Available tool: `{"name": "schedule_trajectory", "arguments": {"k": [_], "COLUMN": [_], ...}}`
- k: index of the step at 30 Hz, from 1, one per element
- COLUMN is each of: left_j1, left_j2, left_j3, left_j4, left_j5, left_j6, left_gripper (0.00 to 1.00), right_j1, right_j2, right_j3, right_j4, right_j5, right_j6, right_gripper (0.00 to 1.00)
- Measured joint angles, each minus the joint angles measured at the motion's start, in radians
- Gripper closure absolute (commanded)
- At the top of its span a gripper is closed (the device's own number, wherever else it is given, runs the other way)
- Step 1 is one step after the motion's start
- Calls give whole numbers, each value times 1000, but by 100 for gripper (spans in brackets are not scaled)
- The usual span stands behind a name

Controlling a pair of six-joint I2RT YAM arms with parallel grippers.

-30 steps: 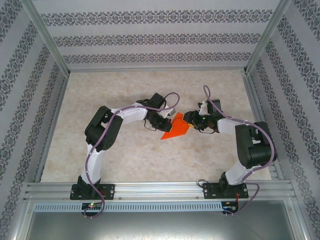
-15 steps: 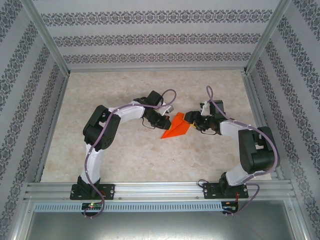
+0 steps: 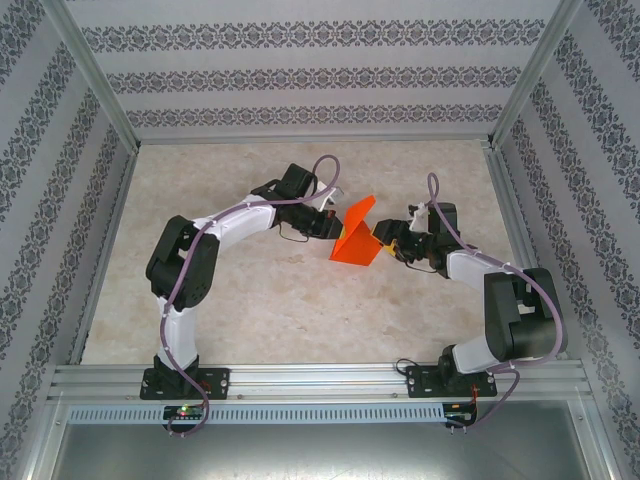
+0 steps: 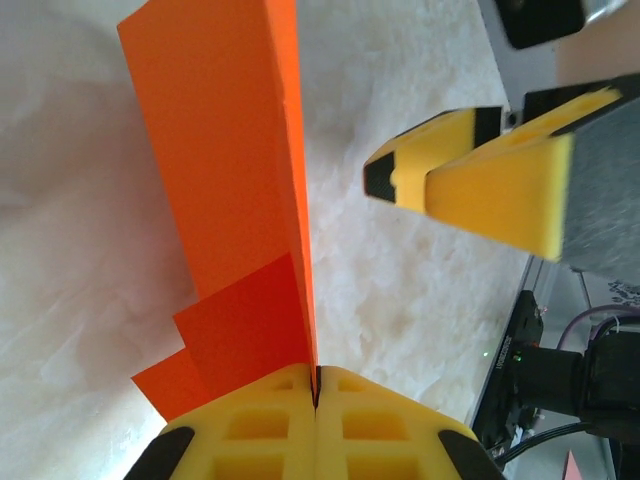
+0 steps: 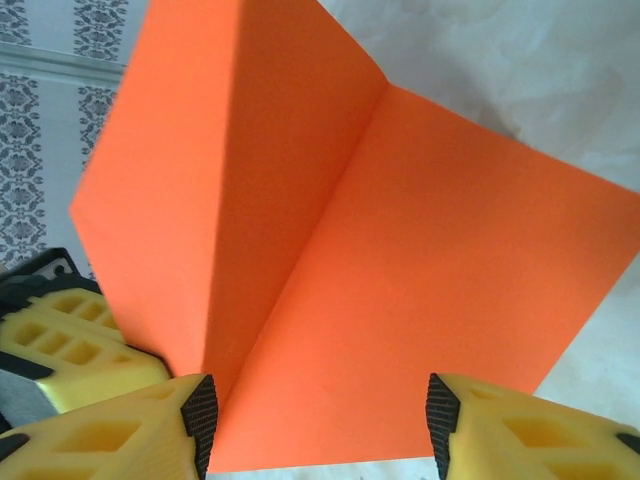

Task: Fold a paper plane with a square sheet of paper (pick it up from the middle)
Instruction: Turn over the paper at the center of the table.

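Top external told the story: the folded sheet (image 3: 355, 238) was no longer lying low between the two arms. It was up and standing on edge, and it looked clear of the table (image 3: 250, 300). The left gripper (image 4: 316, 385) had done the lifting. On the left wrist view its yellow fingers were pressed tight together with the sheet's creased spine pinched between them, the layers rising straight out of the jaws.

And the right gripper (image 5: 315, 410)? It had just opened wider! A second earlier it sat on the sheet's right-hand corner. Now its fingers stood well apart with nothing in them, and the sheet was spread just ahead of the tips. From the left wrist view those two tips hung beside the sheet with bare table showing between.

So one claw alone carried the sheet, near the middle of the table. My read was a pickup by the left claw, with the right claw free for the next fold or regrip. The plane looked unfinished, a stepped flap still showing by the left jaws.
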Motion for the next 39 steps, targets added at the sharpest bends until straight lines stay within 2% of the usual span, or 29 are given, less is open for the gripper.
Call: {"name": "schedule_trajectory", "arguments": {"k": [12, 19, 25, 32, 39], "left_j1": [27, 39, 39, 39, 39], "left_j2": [-51, -124, -172, -189, -195], "left_j3": [-52, -80, -134, -190, -229], "left_j4": [75, 163, 268, 380, 452], "left_j5": [-27, -47, -64, -85, -88], "left_j6": [-88, -168, -250, -348, -415], "left_gripper": [100, 100, 100, 100, 100], "right_j1": [12, 73, 138, 207, 243], "right_j2": [-45, -71, -8, 118, 178], "right_j3": [-81, -95, -117, -128, -105], "right_j4": [164, 245, 413, 650, 754], "right_j5": [-9, 21, 59, 111, 129], "right_j6": [207, 311, 462, 634, 704], "right_gripper": [24, 24, 23, 28, 42]}}
